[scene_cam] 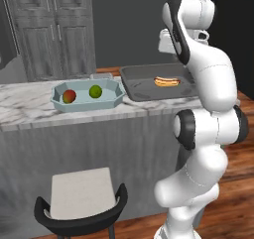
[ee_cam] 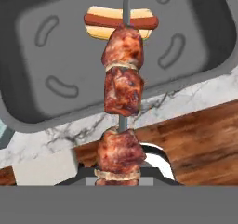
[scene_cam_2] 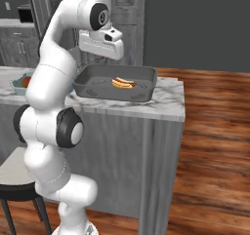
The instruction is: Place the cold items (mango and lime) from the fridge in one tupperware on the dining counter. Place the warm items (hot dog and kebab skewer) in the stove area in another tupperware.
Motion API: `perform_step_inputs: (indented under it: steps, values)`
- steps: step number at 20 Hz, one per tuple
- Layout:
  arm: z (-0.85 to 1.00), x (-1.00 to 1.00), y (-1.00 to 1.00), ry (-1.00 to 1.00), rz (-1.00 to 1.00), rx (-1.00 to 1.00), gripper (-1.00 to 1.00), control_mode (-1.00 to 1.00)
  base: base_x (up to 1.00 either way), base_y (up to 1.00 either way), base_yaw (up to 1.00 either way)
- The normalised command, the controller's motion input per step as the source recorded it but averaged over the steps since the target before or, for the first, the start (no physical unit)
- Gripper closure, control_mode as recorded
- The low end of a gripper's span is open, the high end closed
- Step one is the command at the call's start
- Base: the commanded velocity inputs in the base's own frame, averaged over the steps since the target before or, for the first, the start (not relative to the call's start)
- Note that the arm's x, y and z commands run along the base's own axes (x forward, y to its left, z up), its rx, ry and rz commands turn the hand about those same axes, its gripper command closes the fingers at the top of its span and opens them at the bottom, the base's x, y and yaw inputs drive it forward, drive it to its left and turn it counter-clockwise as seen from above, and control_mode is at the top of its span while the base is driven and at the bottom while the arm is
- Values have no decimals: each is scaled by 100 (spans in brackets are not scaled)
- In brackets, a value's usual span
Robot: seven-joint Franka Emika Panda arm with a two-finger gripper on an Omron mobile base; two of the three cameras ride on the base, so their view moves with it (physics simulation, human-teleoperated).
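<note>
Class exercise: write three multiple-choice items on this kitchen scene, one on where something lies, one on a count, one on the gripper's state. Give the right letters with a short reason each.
1. Where does the hot dog lie?
A. in the dark grey rectangular tray
B. in the pale blue-green tray
C. on the stool

2. How many fruits sit in the pale blue-green tray?
A. none
B. two
C. four

3. What is the gripper doing?
A. hanging open with nothing in it
B. shut on the kebab skewer
C. shut on the lime

Answers: 1 A, both base views show the hot dog on the grey tray's floor. 2 B, the mango and the lime lie there side by side. 3 B, the hand view shows the skewer rising from the gripper above the grey tray.
</note>
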Motion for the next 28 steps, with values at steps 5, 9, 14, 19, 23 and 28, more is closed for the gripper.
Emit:
perform_step_inputs:
  steps: [5, 9, 14, 19, 23, 28]
  values:
    - [-23, 83, 1, -21, 72, 0, 100, -100, 0, 0, 0]
    - [-17, 31, -17, -36, 77, 7, 100, -100, 0, 0, 0]
    - [-38, 17, -1, -21, 95, 5, 100, -100, 0, 0, 0]
    - [-47, 20, 4, -8, 97, -4, 100, -100, 0, 0, 0]
    - [-1, 44, 0, 9, 65, -2, 100, -100, 0, 0, 0]
    - [-6, 51, 0, 14, 17, -9, 100, -100, 0, 0, 0]
